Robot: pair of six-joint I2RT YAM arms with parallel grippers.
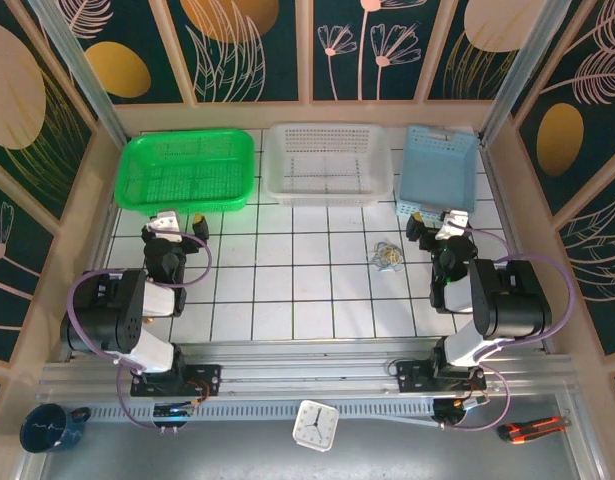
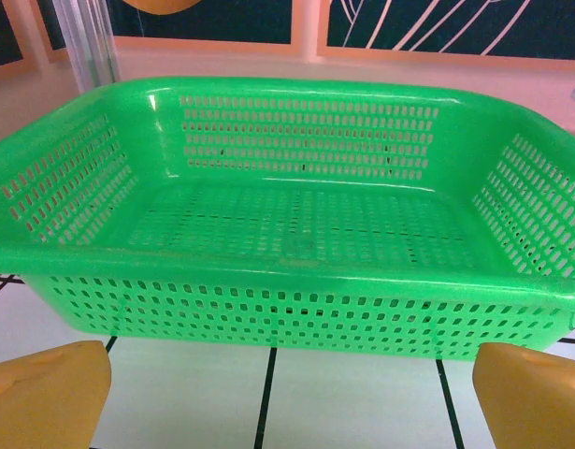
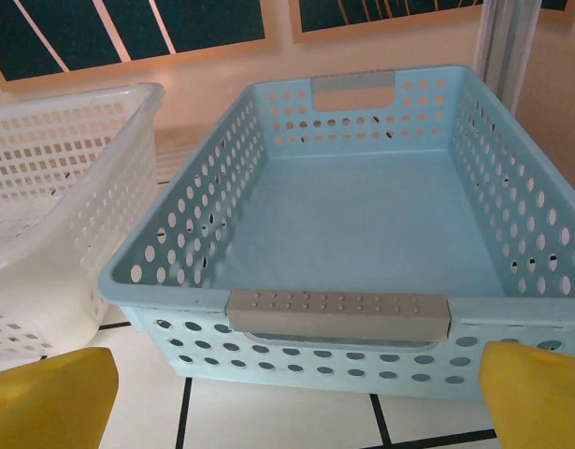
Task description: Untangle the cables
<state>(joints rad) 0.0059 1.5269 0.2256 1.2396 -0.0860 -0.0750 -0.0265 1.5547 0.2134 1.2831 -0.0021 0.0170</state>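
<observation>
top view: the cables lie in one small tangled clump on the white tiled table, with open tiles all round them, nearer the right gripper than the left gripper. three perforated plastic baskets line the far edge: green basket, white basket, blue basket.
left wrist: yellow fingers are spread wide over bare tile, facing the green basket's slotted wall.
right wrist: its fingers are likewise spread wide, just before the blue basket's round-holed wall and grey handle.
</observation>
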